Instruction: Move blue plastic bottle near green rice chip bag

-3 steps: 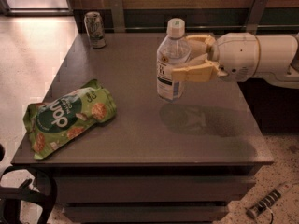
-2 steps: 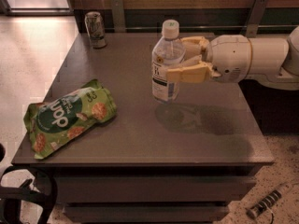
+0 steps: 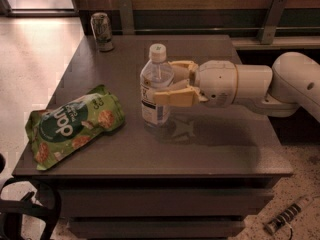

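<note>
The blue plastic bottle (image 3: 156, 86), clear with a white cap and pale label, stands upright near the middle of the dark table (image 3: 200, 149). My gripper (image 3: 167, 81) reaches in from the right and its yellow fingers (image 3: 175, 97) are shut around the bottle's body. The bottle's base looks at or just above the tabletop; I cannot tell which. The green rice chip bag (image 3: 72, 124) lies flat at the table's left front, a short gap left of the bottle.
A metal drink can (image 3: 102, 31) stands at the table's back left corner. A wall rail with brackets (image 3: 272, 19) runs behind the table. A power strip (image 3: 285, 216) lies on the floor at the front right.
My gripper has carried the bottle leftward and toward the front, closer to the green bag. The bag and can have not moved.
</note>
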Controlling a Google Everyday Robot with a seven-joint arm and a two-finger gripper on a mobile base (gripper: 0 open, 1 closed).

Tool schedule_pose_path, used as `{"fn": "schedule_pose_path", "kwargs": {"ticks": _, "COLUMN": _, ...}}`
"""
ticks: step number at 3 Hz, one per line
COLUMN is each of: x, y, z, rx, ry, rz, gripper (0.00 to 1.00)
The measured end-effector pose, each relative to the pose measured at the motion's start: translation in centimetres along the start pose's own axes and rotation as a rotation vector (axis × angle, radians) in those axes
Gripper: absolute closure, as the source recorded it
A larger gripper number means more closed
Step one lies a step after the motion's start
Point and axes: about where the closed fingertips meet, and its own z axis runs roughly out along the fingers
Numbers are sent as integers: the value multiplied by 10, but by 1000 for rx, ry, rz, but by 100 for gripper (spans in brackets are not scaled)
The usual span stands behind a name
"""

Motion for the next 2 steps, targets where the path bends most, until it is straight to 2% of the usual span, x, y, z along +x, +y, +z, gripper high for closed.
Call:
{"fn": "schedule_pose_path", "kwargs": {"ticks": 1, "x": 15, "y": 10, "z": 23, "rx": -8, "ry": -17, "rz": 16, "gripper": 100}}
{"fn": "schedule_pose_path", "kwargs": {"ticks": 2, "x": 29, "y": 20, "z": 41, "rx": -10, "ry": 2, "rz": 53, "gripper": 100}}
